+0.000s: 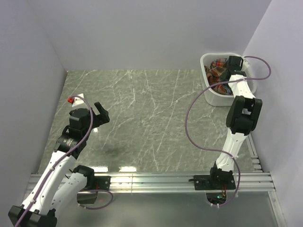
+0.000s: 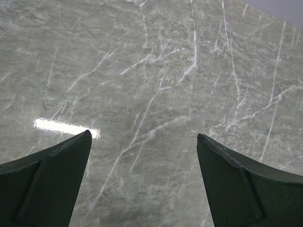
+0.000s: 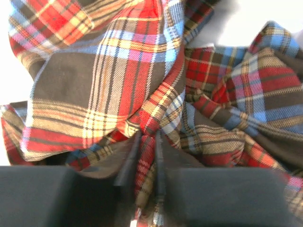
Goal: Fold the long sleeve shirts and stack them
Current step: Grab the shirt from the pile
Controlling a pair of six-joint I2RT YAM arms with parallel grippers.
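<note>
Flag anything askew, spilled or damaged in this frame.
Nothing stands out. The plaid shirts lie crumpled inside the white bin, none spilling over; the right claw pinches a fold; the left claw hangs open above the table.

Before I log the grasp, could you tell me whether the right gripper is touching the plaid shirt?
Touching: the right wrist view shows the right gripper pinching a fold of the plaid shirt.

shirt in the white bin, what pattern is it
The shirt is plaid: red, orange, light blue and dark brown, best seen in the right wrist view.
</note>
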